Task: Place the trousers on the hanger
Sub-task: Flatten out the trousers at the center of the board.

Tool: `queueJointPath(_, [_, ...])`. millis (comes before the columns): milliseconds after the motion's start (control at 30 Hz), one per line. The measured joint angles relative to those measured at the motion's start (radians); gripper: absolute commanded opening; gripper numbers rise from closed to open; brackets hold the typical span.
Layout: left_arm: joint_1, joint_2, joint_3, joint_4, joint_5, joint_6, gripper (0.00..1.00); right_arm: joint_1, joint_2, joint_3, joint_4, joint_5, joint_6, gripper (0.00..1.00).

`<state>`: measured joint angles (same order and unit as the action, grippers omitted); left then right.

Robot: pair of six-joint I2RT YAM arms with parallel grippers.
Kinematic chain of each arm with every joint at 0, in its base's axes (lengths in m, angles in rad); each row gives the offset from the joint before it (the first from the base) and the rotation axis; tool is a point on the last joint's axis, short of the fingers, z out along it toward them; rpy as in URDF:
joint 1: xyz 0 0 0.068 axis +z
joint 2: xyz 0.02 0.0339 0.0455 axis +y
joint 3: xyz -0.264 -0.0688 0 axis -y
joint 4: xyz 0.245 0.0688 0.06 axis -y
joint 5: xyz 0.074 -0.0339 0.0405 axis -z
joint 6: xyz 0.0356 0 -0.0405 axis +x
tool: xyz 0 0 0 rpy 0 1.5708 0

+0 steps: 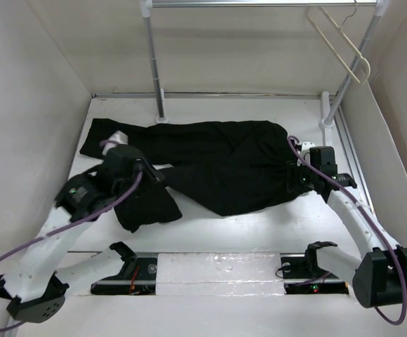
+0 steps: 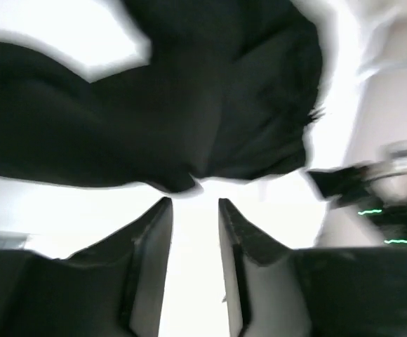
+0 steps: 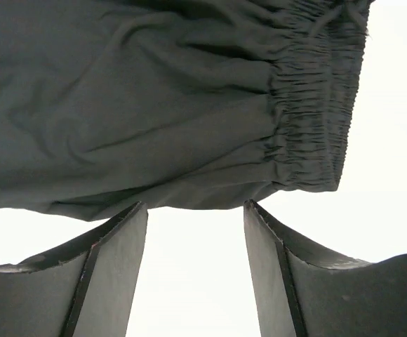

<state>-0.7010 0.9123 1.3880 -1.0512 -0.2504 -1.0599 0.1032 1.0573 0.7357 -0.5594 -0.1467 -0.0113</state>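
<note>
Both empty: left gripper (image 2: 194,205) parted narrowly, right gripper (image 3: 195,207) spread wider, tips just beside the black trousers (image 1: 224,165) edge.

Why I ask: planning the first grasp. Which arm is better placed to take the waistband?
Likely right. The right gripper, open, faces the trousers' gathered waistband edge directly; the left gripper, also open, sits by the folded legs.
</note>
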Motion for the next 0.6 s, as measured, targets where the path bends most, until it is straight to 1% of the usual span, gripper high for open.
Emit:
queueJointPath(67, [0.001, 0.013, -0.117, 0.011, 0.049, 0.010, 0.33, -0.019, 0.000, 0.000, 0.000, -0.003, 0.000, 0.63])
queueJointPath(100, [0.001, 0.024, -0.159, 0.000, 0.065, 0.012, 0.49, -0.032, -0.002, 0.000, 0.000, 0.000, 0.001, 0.66])
queueJointPath(167, [0.000, 0.082, -0.189, -0.025, 0.071, 0.008, 0.65, -0.067, -0.007, 0.000, -0.003, 0.021, 0.013, 0.68])
queueJointPath(233, [0.001, 0.103, -0.180, -0.035, 0.056, 0.003, 0.65, -0.111, -0.013, -0.003, -0.002, 0.027, 0.017, 0.70])
queueJointPath(267, [0.001, 0.105, -0.160, -0.050, 0.042, 0.001, 0.66, -0.137, -0.016, -0.011, 0.004, 0.029, 0.026, 0.75])
queueJointPath(333, [0.001, 0.105, -0.104, -0.061, 0.004, 0.005, 0.72, -0.195, -0.014, -0.033, 0.008, 0.024, 0.040, 0.78])
queueJointPath(367, [0.001, 0.105, -0.074, -0.050, -0.018, 0.011, 0.74, -0.233, -0.006, -0.048, 0.015, 0.016, 0.047, 0.81])
queueJointPath(433, [0.003, 0.109, -0.057, -0.002, -0.051, 0.035, 0.74, -0.297, 0.027, -0.082, 0.039, -0.001, 0.063, 0.81])
queueJointPath(533, [0.032, 0.132, -0.095, 0.096, -0.080, 0.095, 0.73, -0.325, 0.130, -0.092, 0.077, -0.018, 0.088, 0.79])
queueJointPath(567, [0.048, 0.148, -0.120, 0.138, -0.082, 0.117, 0.73, -0.325, 0.163, -0.092, 0.100, -0.025, 0.095, 0.70])
queueJointPath(600, [0.064, 0.171, -0.143, 0.177, -0.081, 0.139, 0.72, -0.322, 0.197, -0.093, 0.127, -0.033, 0.104, 0.68])
